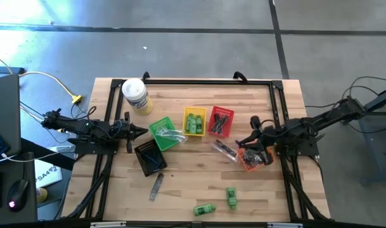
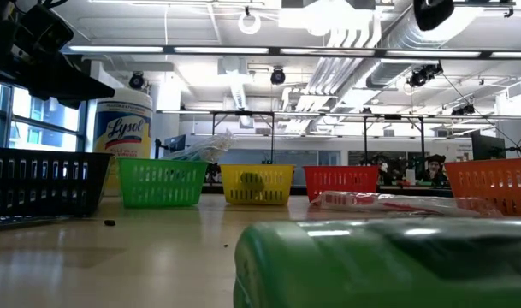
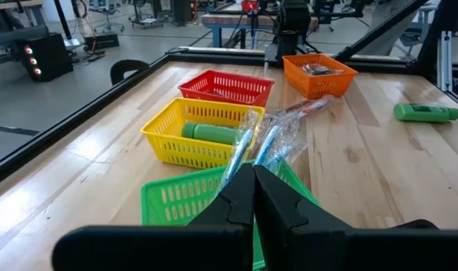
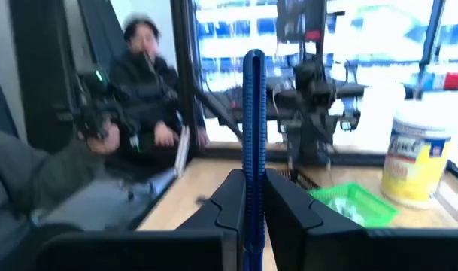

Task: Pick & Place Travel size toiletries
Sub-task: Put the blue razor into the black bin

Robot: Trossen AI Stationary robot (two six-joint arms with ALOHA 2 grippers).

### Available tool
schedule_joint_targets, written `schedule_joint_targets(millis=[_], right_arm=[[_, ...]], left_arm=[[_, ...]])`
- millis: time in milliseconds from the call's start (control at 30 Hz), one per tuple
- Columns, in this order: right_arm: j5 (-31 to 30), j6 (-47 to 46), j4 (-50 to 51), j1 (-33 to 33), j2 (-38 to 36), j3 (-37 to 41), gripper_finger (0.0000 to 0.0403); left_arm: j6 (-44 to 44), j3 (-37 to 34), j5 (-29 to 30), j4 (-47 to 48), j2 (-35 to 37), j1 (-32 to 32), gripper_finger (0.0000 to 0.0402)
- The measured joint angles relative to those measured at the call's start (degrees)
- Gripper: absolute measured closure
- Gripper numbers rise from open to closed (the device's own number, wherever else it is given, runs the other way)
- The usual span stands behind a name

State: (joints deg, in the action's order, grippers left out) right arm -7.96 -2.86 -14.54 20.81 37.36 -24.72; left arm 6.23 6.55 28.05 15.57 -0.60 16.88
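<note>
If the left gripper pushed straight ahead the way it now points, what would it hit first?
The shut left gripper points at the small green plastic basket directly ahead, so it would probably meet the basket or the clear-wrapped sticks jutting from it first; depth is unclear.

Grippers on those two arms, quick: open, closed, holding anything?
Left gripper: closed, empty, above the green plastic basket.
Right gripper: closed on a slim dark blue razor.
</note>
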Motion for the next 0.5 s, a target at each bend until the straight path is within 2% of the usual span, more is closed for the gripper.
schedule_joint_targets(millis=[200,500], right_arm=[[3.5,-0.1,-7.2,-2.8,-9.0,9.7,0.0373],[3.5,0.4,-8.3,-5.3,-14.4,17.3,0.0373]], left_arm=[[0.0,0.0,0.0,0.0,0.0,0.0,0.0402],[-1.5,-0.1,0.1,-2.2,0.0,0.0,0.0402]])
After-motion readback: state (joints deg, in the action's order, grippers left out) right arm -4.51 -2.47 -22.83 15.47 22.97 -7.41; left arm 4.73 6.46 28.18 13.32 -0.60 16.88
